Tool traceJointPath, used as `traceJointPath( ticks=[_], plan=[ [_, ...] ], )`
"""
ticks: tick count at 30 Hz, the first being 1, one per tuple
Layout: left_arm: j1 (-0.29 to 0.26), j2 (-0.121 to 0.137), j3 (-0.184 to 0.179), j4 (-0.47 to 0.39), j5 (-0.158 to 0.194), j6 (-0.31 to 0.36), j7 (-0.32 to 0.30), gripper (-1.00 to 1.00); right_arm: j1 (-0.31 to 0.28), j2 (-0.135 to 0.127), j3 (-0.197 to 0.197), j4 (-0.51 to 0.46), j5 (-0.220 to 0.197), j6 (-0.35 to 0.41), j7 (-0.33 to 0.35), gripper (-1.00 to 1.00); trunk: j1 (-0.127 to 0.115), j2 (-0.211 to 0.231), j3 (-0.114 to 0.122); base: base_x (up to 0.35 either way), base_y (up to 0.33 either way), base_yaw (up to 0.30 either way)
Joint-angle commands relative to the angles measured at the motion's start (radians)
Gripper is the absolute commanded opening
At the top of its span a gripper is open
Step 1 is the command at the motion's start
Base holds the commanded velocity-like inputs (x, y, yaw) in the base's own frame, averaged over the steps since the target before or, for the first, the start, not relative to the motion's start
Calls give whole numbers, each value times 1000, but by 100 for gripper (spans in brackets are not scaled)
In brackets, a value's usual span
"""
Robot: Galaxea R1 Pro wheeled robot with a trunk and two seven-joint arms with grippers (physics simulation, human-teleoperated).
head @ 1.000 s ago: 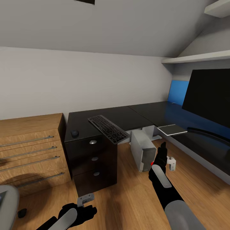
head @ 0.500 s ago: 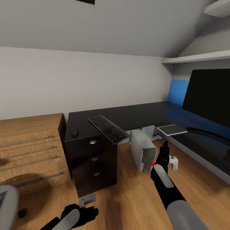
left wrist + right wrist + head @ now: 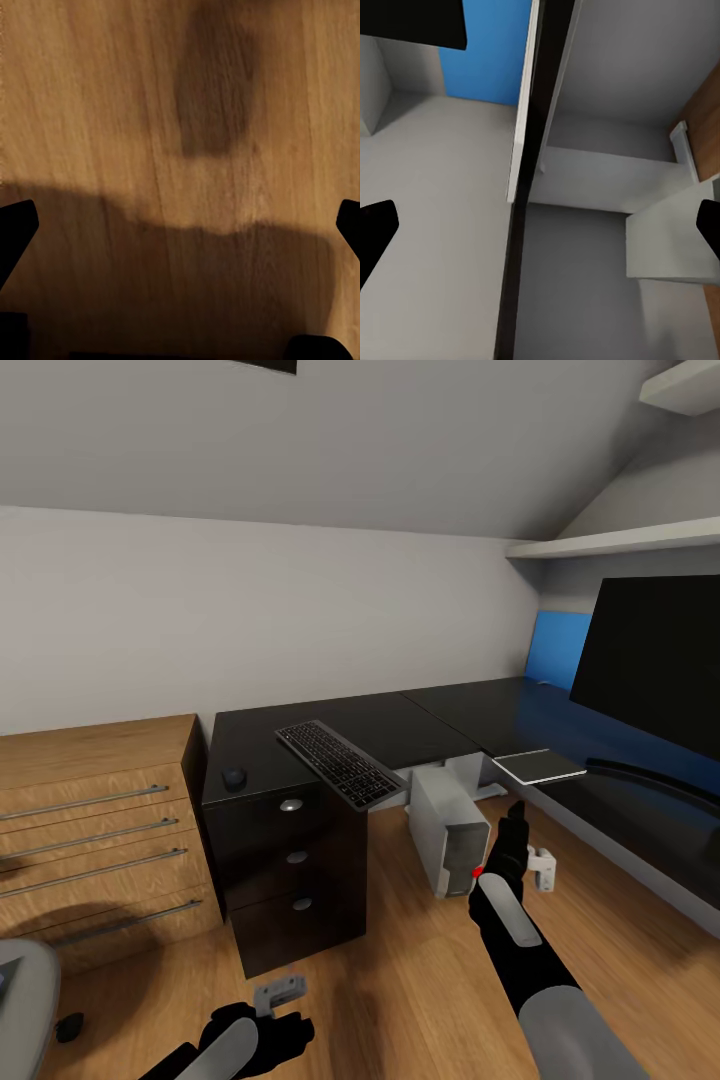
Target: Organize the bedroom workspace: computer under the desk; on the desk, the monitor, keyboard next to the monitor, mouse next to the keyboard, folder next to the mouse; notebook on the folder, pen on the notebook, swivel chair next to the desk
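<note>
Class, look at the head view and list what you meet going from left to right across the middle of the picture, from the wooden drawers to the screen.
Wooden drawers → mouse → keyboard → computer → monitor.

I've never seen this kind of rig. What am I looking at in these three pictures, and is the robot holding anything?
It is a simulated two-armed robot in an attic bedroom. The head view looks down over both arms: left gripper above the wooden floor, right gripper near the computer standing under the black desk. On the desk lie the keyboard, overhanging the edge, the mouse and the monitor. The other two pictures come from cameras on the wrists. Both grippers are open and hold nothing.
</note>
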Motion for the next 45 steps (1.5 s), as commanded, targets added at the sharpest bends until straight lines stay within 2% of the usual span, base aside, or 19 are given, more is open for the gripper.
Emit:
traceJointPath(
  ticks=[1,17,30,37,45],
  plan=[
    [-1,1,-2,-1,5,0,6,100,-1,-1,3,-1,-6,-5,1,100,0,-1,-1,0,0,0],
    [-1,1,-2,2,2,0,6,100,1,-1,3,-42,-6,-35,42,100,0,-1,-1,45,0,0],
    [-1,1,-2,2,2,0,7,100,2,-3,4,-46,-5,-32,47,100,0,-1,-1,50,0,0],
    [-1,1,-2,3,5,0,7,100,2,-4,3,-45,-5,-29,43,100,0,-1,-1,90,0,0],
    [-1,1,-2,4,5,0,7,100,2,-13,0,-41,-6,-28,0,100,0,-1,-1,7,0,0]
  ],
)
